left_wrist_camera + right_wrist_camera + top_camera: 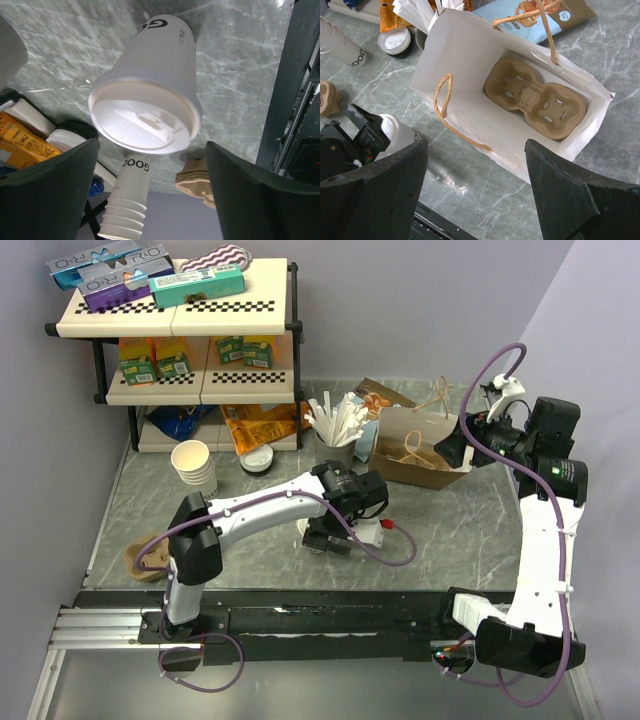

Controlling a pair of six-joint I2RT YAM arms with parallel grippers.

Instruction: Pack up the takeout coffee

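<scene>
While cup carrier [535, 97] lies in paper bag [465, 55], takeout coffee [150, 95] sits outside.

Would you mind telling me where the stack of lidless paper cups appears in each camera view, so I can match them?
Top external: the stack of cups stands left of centre, in front of the shelf.
Left wrist: bottom centre, upside down in the picture.
Right wrist: top left corner.
Shared landmark: the loose white lids beside it.
</scene>
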